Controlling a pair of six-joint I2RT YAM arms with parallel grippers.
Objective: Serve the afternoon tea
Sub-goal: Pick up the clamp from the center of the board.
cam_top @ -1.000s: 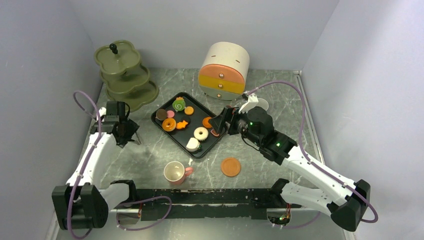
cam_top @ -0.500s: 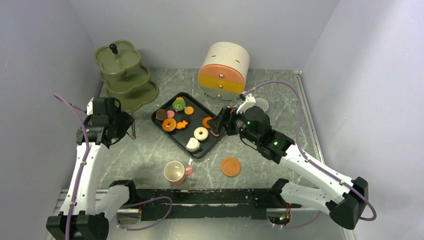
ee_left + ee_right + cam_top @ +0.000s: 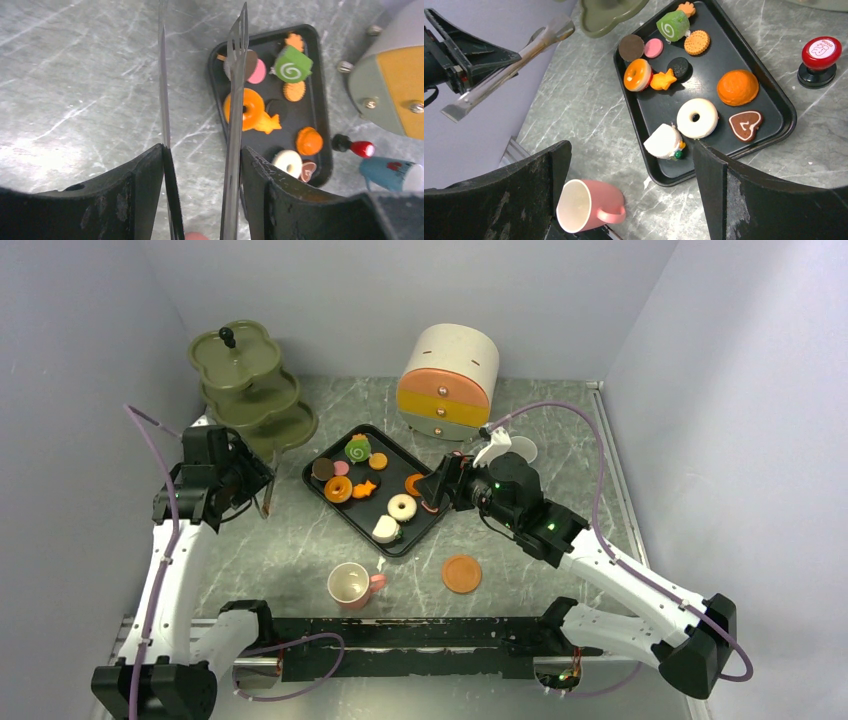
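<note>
The left gripper [image 3: 202, 155] is clamping a pair of metal tongs [image 3: 235, 100], its black fingers [image 3: 145, 190] pressing on the outside of the two blades, whose tips are standing apart and pointing toward the olive-green tiered stand. It is hanging above the bare marble table [image 3: 300, 540], left of the tray and just in front of the olive-green tiered stand [image 3: 245, 390]. The right gripper [image 3: 630, 145] is hovering with its jaws spread wide and nothing between them, over the tray's right-hand edge in the top view. On the tray the pastries are lying apart from one another: an orange doughnut [image 3: 638, 75] touching a small orange star-shaped piece [image 3: 663, 80], a white doughnut [image 3: 696, 118] near the middle, a green swirl roll [image 3: 672, 25] at the far end beside a round cookie [image 3: 697, 42], an orange bun [image 3: 737, 87], and a heart-shaped cookie [image 3: 745, 125]. The pink cup [image 3: 586, 206] is standing upright on the table, off the tray's near corner. An orange saucer [image 3: 462, 573] is sitting flat on the table to the right of that cup. The blue cup [image 3: 390, 174] is standing upright beyond the tray's right side, near the rounded drawer chest [image 3: 448, 382].
</note>
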